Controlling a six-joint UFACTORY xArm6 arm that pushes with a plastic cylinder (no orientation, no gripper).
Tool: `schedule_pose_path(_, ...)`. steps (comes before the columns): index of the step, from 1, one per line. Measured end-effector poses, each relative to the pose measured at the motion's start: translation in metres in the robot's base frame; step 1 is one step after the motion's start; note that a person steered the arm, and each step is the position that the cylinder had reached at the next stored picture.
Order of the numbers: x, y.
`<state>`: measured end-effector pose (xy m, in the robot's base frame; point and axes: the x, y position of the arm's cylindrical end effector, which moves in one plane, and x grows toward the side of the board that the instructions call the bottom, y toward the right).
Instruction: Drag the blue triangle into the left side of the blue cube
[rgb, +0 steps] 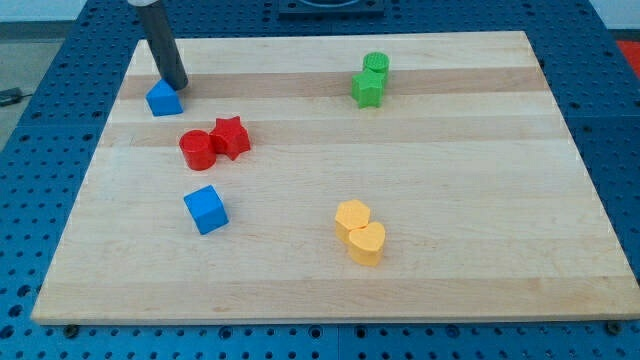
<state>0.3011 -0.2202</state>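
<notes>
Resting my tip (181, 87) just far-right of the blue triangle (164, 99), far left on the table (450, 250); no fingers. Pushing off-centre could slide it into the red blocks (214, 143), missing the blue cube (206, 210).

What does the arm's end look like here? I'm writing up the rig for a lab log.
Only the rod shows: a straight, smooth, dark grey to black cylinder entering from the view's top, with a paler grey collar at the frame edge. No cables or markings are visible. My tip is plain and blunt, just to the upper right of the blue triangle.
</notes>
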Motion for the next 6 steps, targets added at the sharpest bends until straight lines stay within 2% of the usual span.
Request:
schedule_pose_path(2, 0.044, -0.007)
schedule_pose_path(4, 0.017, -0.022)
schedule_pose_path(6, 0.069, -0.034)
